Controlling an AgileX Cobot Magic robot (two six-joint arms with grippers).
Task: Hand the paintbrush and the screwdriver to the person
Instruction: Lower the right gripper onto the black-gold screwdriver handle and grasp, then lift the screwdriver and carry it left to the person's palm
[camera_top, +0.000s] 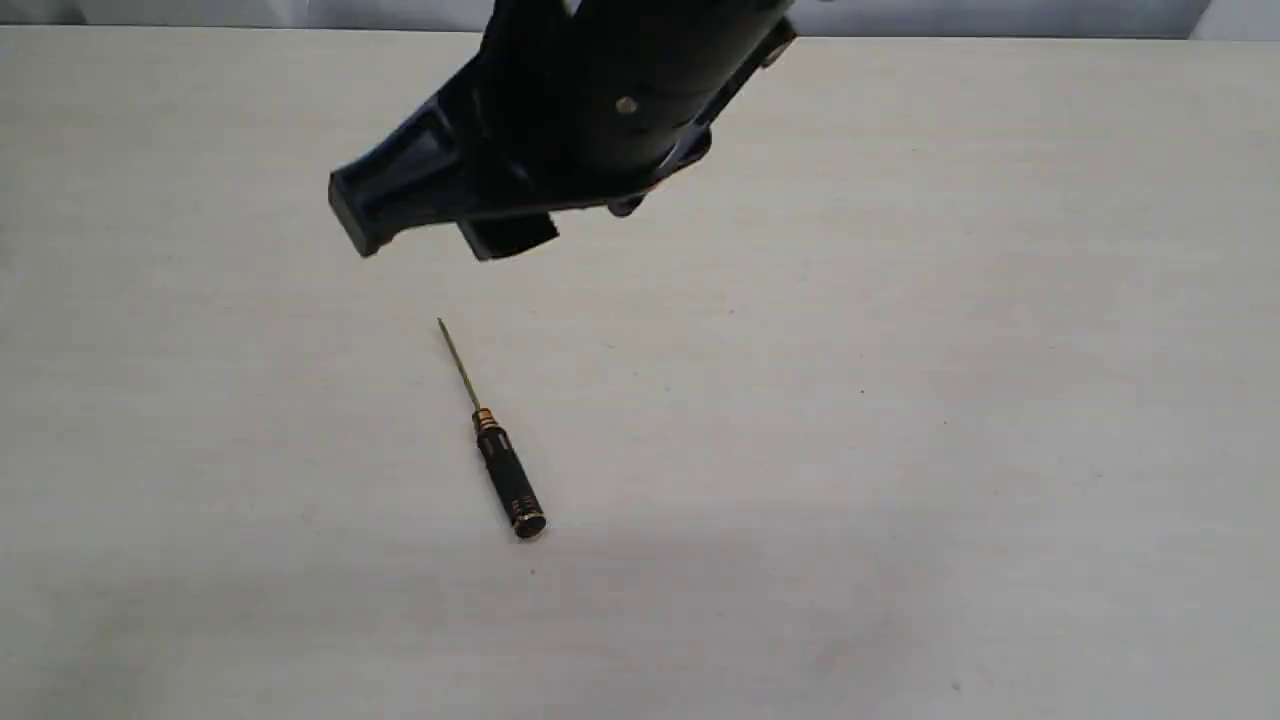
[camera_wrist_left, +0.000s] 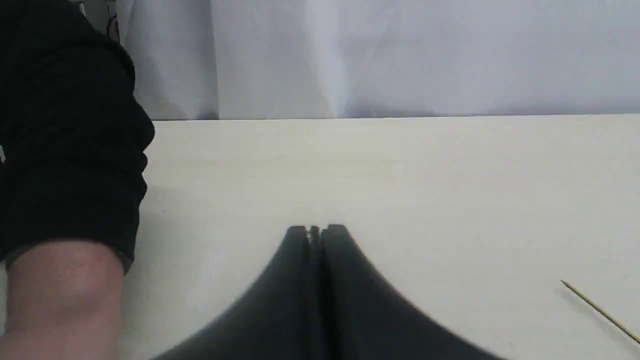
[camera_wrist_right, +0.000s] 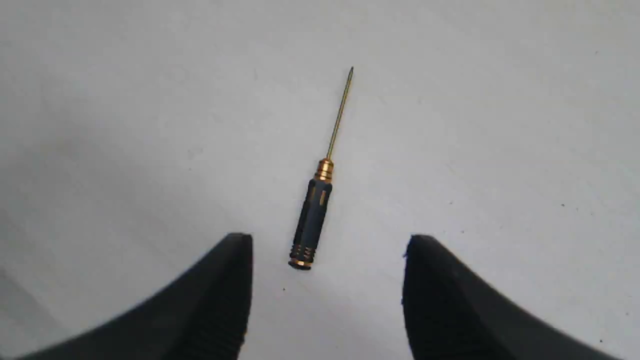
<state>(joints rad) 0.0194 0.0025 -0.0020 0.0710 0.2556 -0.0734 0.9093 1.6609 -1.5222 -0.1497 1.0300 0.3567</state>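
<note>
screwdriver (camera_wrist_right: 312, 215) laid flat on table (camera_top: 900, 400) | right hand (camera_wrist_right: 327, 241) held spread over its handle | left hand (camera_wrist_left: 315, 231) pressed together near person's forearm (camera_wrist_left: 60, 295)

Two grippers are counted, the left gripper (camera_wrist_left: 316, 231) and the right gripper (camera_wrist_right: 327, 242); one screwdriver (camera_top: 500, 455), one table (camera_top: 900, 400) and one person (camera_wrist_left: 60, 295) (only a sleeved forearm) are seen.

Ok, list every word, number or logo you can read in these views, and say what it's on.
No text can be read in any view.
On the screwdriver: orange rings and slots on the handle, no lettering.
On the arm: plain black housing, no label showing.
On the sleeve: a white speck at the picture's edge, too small to tell whether it is print.
</note>
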